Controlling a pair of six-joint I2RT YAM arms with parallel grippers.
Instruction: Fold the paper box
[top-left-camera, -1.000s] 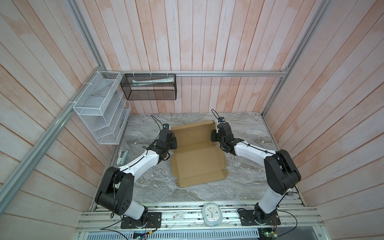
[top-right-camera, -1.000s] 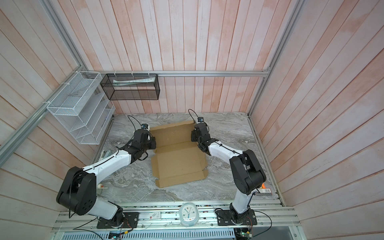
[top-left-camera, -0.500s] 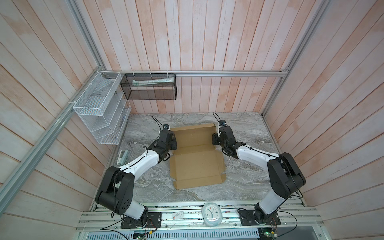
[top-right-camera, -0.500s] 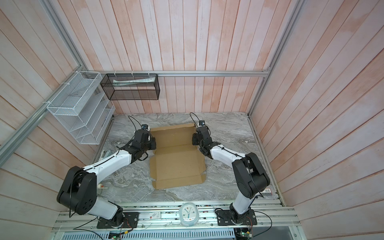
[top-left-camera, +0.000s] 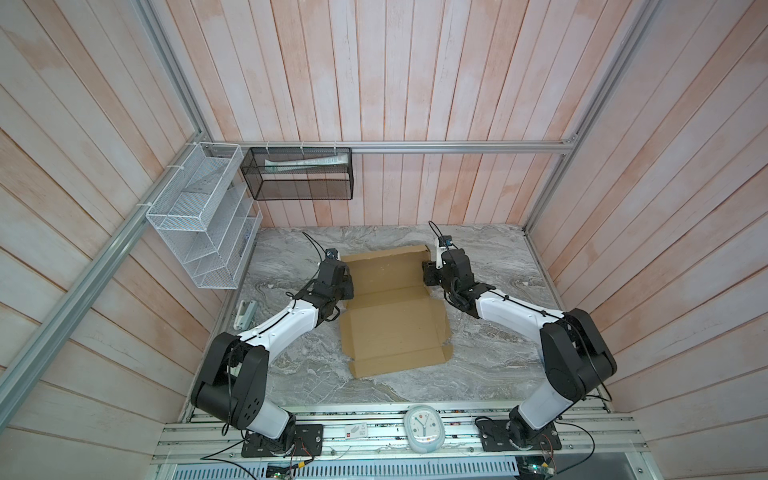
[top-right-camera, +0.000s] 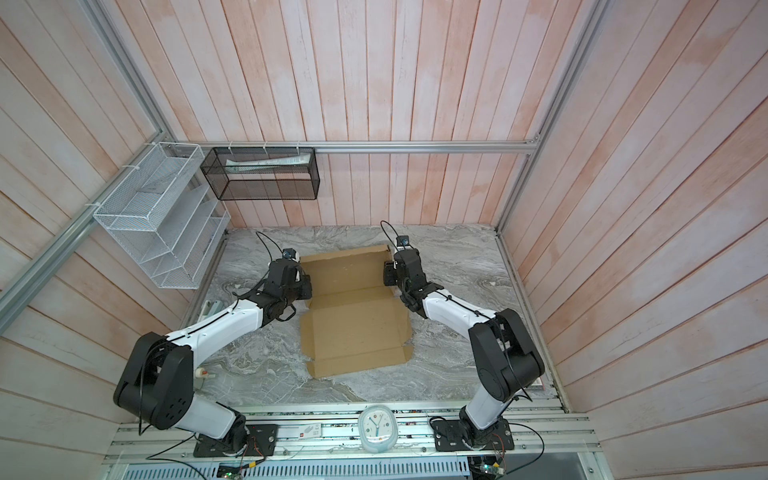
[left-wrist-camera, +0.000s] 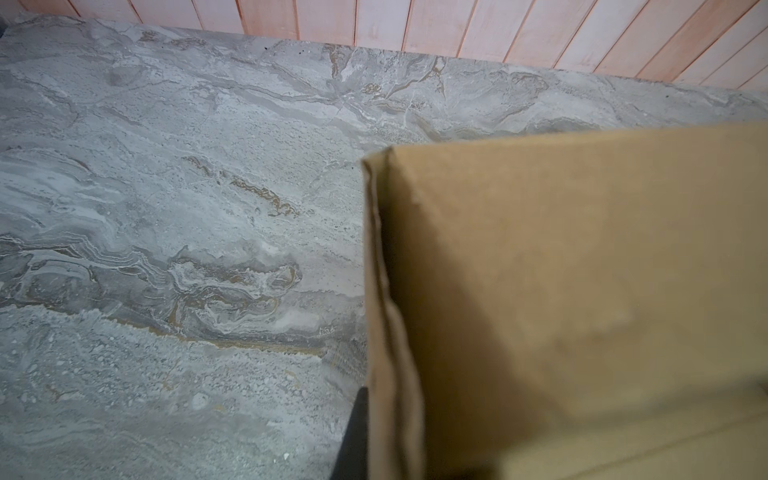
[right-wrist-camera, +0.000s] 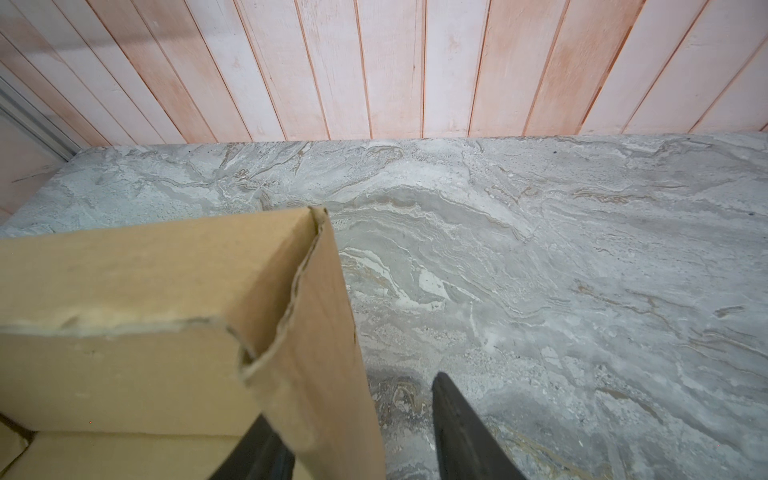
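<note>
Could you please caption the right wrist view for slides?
Open right gripper straddles an upright wall of the paper box; marble tabletop beyond.

- Both top views look steeply down from above the worktop's (top-left-camera: 490, 365) (top-right-camera: 257, 374) near edge, sharing the whole worktop.
- Left wrist view: close over the paper box's (left-wrist-camera: 561, 291) left wall, facing the far edge.
- Right wrist view: close over its right wall, same facing.
</note>
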